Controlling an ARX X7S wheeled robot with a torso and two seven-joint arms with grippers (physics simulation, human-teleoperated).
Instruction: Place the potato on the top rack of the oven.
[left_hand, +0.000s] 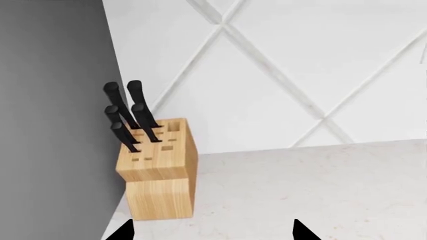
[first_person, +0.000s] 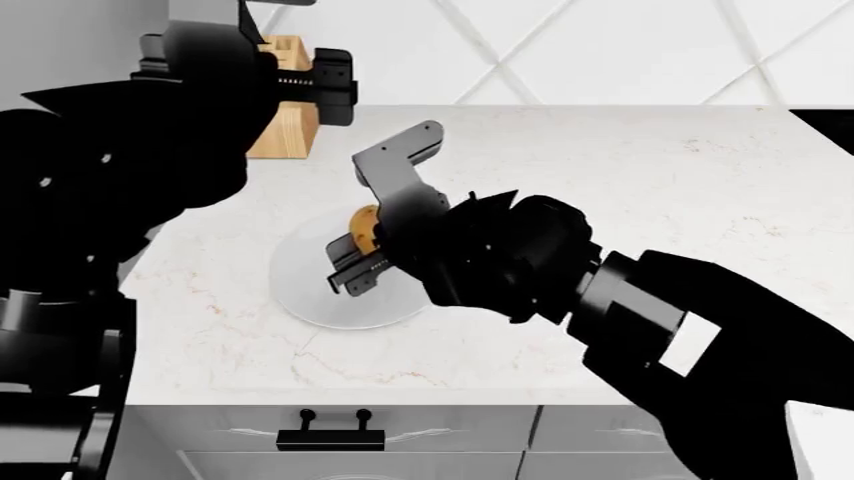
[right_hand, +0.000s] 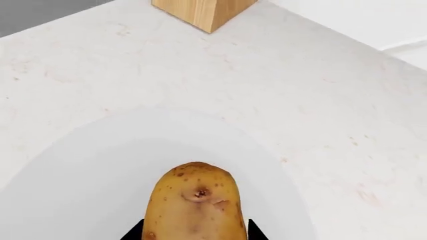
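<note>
The potato, yellow-tan with brown specks, sits between the two black fingertips of my right gripper, which is shut on it. Both are over the round white plate. In the head view the potato shows only as a small tan patch behind the right gripper, above the plate on the marble counter. My left gripper is open with nothing between its tips, and hangs high at the back left near the knife block. The oven is out of view.
A wooden knife block with black-handled knives stands at the counter's back left against a grey panel. White tiled wall runs behind. White drawers with a black handle lie below the counter's front edge.
</note>
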